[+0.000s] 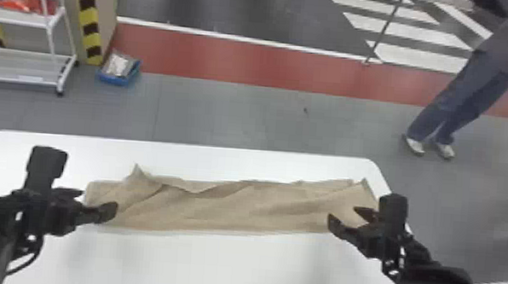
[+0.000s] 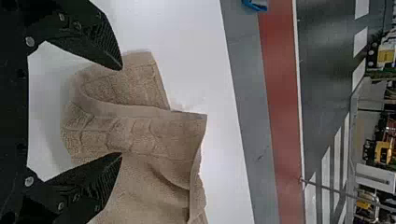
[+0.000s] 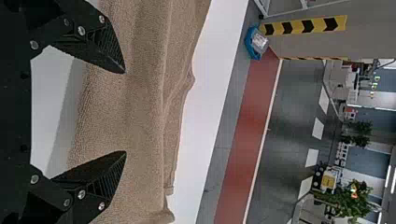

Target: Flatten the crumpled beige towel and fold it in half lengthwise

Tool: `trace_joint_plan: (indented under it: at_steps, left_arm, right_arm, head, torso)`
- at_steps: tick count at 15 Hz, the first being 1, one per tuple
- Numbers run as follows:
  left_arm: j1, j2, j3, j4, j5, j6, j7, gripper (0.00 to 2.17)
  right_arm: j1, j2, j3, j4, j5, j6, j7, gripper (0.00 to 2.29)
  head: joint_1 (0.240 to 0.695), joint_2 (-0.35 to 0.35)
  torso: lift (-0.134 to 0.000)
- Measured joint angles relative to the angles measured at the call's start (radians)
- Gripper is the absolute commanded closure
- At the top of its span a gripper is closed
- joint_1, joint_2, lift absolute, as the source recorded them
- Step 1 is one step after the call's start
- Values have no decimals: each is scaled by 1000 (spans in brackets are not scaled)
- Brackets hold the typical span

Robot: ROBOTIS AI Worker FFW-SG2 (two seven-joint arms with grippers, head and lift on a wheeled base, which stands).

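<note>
Apparently mid-flattening, so lower to pinch the beige towel (image 1: 227, 208) beneath left gripper (image 2: 122, 111) and right gripper (image 3: 125, 112), both wide open and empty, then draw it smooth.

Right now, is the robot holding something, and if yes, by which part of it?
Nothing is held. The left gripper and the right gripper both have open jaws, and the beige towel lies on the white table.

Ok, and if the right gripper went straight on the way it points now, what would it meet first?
Most likely the beige towel: the right gripper is open and aimed at it in the right wrist view, though the gap between them is hard to judge.
</note>
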Motion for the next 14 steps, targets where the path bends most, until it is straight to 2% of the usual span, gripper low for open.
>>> trace_joint_plan:
  at_steps: [4,5,8,9,14]
  left_arm:
    - [-41,-12,-21,54,-18,3,1,373]
    - [-43,-13,-23,58,-19,11,1,488]
    - [-43,-13,-26,60,-21,26,-3,556]
    - [-43,-12,-26,60,-23,30,-7,667]
    - [-42,-10,-24,57,-31,66,-15,704]
  right_arm:
    - [0,1,7,1,-5,-5,0,313]
    - [0,2,7,2,-7,-7,0,313]
    - [0,2,12,2,-8,-9,0,313]
    - [0,2,16,2,-8,-8,-1,313]
    - [0,11,37,-7,-8,1,-1,313]
  head:
    - [695,-248]
    - [695,-249]
    - [695,-247]
    - [695,-246]
    - [695,-230]
  torso:
    - [0]
    - [0]
    - [0]
    - [0]
    - [0]
